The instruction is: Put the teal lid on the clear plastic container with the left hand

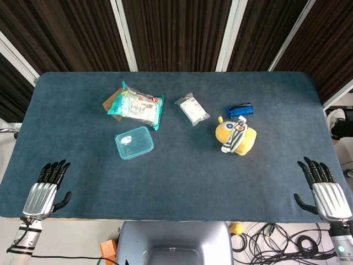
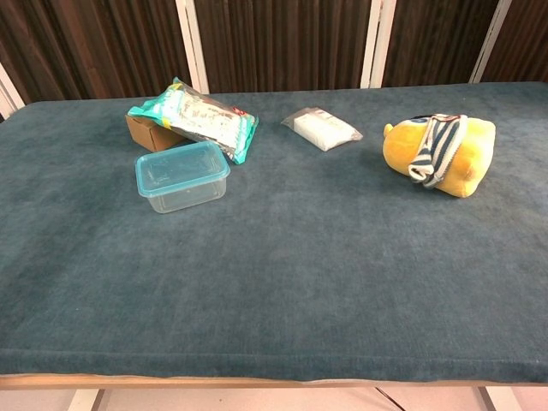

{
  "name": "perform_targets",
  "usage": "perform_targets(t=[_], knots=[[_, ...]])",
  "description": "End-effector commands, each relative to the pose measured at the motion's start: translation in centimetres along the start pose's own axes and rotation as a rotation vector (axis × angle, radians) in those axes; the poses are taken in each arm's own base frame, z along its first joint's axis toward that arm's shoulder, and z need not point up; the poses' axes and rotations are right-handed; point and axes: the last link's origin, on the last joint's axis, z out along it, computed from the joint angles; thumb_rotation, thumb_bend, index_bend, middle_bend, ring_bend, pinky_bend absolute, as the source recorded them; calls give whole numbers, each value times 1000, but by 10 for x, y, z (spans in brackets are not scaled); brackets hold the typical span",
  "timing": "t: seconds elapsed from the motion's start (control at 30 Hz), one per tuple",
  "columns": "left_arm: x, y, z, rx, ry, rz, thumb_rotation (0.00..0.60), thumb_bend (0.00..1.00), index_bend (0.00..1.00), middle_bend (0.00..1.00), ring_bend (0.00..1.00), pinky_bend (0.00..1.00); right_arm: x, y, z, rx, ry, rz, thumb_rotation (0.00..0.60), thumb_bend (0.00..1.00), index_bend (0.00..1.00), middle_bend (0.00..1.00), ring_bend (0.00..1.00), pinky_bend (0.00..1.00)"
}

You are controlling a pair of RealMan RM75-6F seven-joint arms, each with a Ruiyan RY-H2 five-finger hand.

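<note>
Your left hand (image 1: pixel 44 190) hangs at the near left corner of the blue surface (image 1: pixel 182 176), palm down, fingers spread apart and holding nothing. Your right hand (image 1: pixel 325 190) sits at the near right corner, just inside the edge, fingers likewise fanned out and empty. Neither hand shows in the chest view.

Further in on the left side you have the container (image 1: pixel 134 142) standing upright on the surface, with the teal lid (image 2: pixel 181 163) lying flat across its top and covering the opening. From these pictures you cannot tell whether the lid is pressed fully home all round the rim. The container stands well apart from both of your hands.

Just behind the container lies a teal snack bag (image 1: pixel 138 105), its left end resting on a small brown box (image 2: pixel 152 134) so the bag tilts. The bag's near corner comes close to the container, and you cannot tell if they touch.

To the right of the bag lies a small white packet (image 1: pixel 192 109). Right of centre a yellow plush toy (image 1: pixel 237 137) with a striped band lies on its side, and just beyond it sits a small blue wrapper (image 1: pixel 239 110).
</note>
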Motion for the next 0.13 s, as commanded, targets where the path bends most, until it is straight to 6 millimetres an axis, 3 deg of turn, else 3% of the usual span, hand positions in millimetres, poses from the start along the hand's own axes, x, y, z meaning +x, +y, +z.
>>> perform_targets(t=[0.03, 0.13], knots=[[3, 0, -6, -22, 32, 72, 600, 352, 0, 5, 0, 0, -2, -2, 1, -2, 1, -11, 600, 252, 0, 0, 0, 0], [2, 1, -8, -19, 46, 80, 600, 351, 0, 4, 0, 0, -2, -3, 1, -8, 2, -15, 600, 252, 0, 0, 0, 0]])
